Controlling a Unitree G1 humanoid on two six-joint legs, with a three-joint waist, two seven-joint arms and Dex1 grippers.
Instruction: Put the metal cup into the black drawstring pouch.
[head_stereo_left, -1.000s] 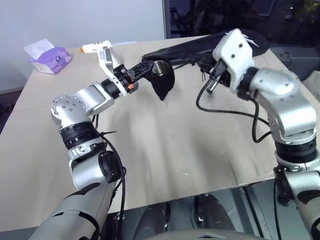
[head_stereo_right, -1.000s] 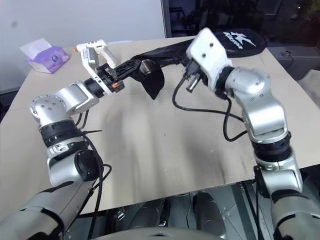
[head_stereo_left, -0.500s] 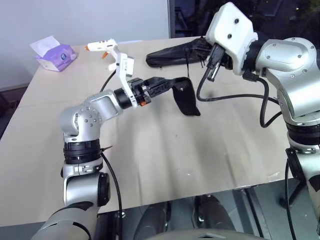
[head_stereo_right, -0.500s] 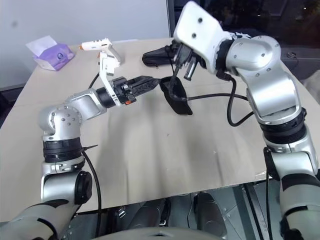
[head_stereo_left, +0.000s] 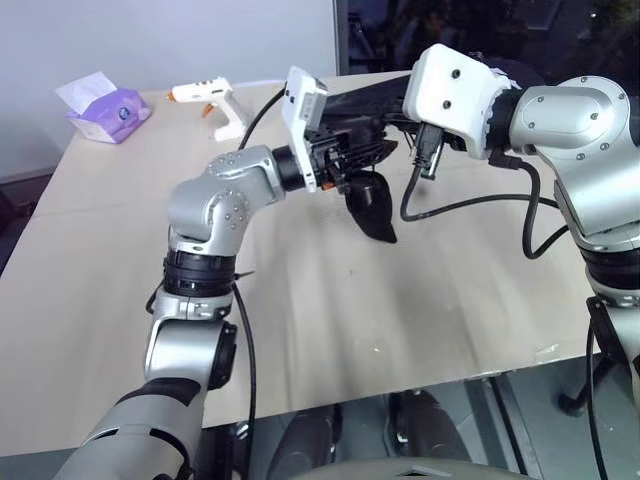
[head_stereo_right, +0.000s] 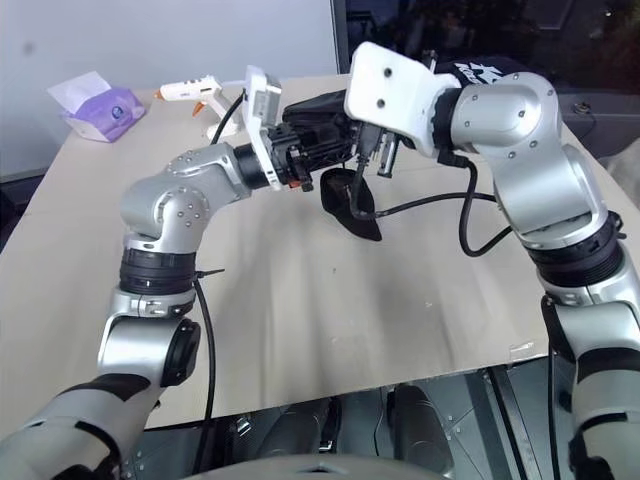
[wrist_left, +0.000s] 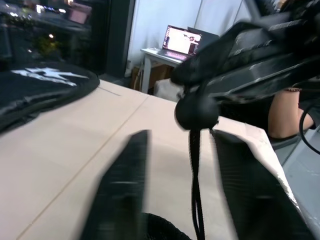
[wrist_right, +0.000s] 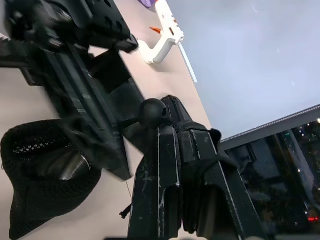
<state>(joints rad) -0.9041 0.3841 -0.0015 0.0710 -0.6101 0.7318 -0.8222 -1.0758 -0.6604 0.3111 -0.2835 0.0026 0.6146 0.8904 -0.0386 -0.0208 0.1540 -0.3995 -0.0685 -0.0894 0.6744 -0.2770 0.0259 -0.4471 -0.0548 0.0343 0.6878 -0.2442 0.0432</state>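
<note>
Cup: the metal cup (wrist_right: 60, 167) already sits inside the black drawstring pouch (head_stereo_left: 372, 205), which hangs above the worktop (head_stereo_left: 400, 300). Right gripper (wrist_right: 172, 132) pinches its cord; left gripper (head_stereo_left: 372, 152) unclear. Slipping cord could spill it.

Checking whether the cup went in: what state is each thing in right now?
metal cup: inside the pouch, steel showing through the mouth.
black drawstring pouch: hanging, mouth open, cord pinched by the right claw.
right claw: shut on the pouch's cord.
left claw: open, fingers either side of the cord.
glue gun: resting on the table, untouched.
tissue pack: one tissue sticking up.
</note>
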